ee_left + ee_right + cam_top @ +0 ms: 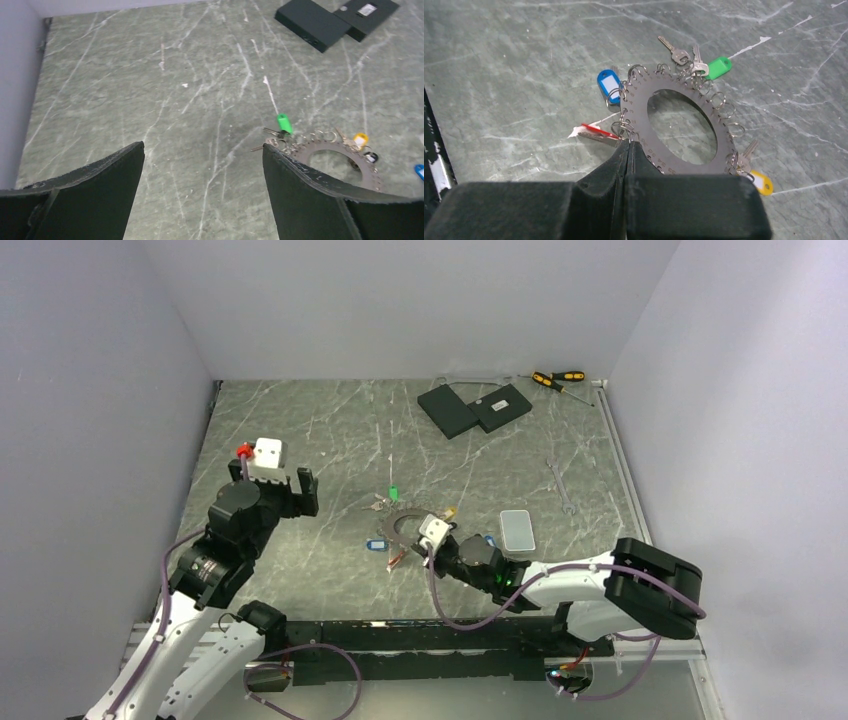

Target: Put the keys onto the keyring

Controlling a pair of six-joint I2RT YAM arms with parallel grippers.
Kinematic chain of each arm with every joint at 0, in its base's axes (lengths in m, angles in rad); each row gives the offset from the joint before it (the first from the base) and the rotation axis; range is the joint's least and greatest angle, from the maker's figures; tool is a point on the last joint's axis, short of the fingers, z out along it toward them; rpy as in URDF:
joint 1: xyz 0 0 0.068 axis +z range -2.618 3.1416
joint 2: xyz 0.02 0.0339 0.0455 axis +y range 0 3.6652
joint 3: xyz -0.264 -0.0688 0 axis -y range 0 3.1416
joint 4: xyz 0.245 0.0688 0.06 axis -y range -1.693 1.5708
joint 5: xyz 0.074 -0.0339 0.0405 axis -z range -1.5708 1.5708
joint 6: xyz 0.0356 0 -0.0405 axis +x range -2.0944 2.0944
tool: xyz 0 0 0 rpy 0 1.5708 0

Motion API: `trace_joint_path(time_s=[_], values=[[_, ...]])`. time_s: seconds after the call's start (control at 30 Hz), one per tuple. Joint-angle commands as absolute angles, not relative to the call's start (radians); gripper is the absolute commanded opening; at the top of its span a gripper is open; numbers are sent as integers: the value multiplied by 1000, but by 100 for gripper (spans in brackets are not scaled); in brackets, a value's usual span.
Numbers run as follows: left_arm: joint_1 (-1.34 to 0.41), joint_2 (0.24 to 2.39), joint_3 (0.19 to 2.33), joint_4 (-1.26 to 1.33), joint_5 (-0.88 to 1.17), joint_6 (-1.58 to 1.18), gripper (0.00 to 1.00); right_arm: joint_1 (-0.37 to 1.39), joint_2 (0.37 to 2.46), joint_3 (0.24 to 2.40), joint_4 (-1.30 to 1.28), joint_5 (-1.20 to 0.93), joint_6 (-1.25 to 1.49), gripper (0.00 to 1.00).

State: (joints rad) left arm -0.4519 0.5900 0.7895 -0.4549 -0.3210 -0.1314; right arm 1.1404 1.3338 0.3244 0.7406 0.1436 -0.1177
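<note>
The keyring (pixel 640 102) is a flat grey ring plate edged with small split rings, lying mid-table (pixel 408 525). Keys with green (pixel 718 67), blue (pixel 608 82), red (pixel 596 131) and yellow (pixel 762 182) tags lie round its rim. My right gripper (pixel 629 142) is shut, its tips pinching a small split ring at the keyring's near-left rim, beside the red key. My left gripper (pixel 202 145) is open and empty, held above bare table left of the keyring (pixel 345 150) and the green key (pixel 284 123).
A pale rounded slab (pixel 517 531) lies right of the keyring. Two black boxes (pixel 472 407), yellow-and-black screwdrivers (pixel 558 380) and a wrench (pixel 560 485) lie at the back right. White walls close in three sides.
</note>
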Motion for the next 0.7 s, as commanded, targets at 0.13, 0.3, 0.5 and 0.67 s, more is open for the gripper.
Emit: trace_joint_path(time_s=[0.13, 0.3, 0.5, 0.67], values=[[-446, 572, 803, -399, -75, -101, 90, 1146, 1250, 366, 854, 142, -32, 0], [-446, 580, 792, -367, 72, -123, 89, 1146, 1227, 368, 903, 164, -15, 0], [-446, 701, 852, -382, 90, -338, 82, 1146, 1279, 383, 997, 207, -16, 0], [-446, 897, 993, -545, 80, -673, 75, 1147, 1333, 370, 1094, 241, -32, 0]])
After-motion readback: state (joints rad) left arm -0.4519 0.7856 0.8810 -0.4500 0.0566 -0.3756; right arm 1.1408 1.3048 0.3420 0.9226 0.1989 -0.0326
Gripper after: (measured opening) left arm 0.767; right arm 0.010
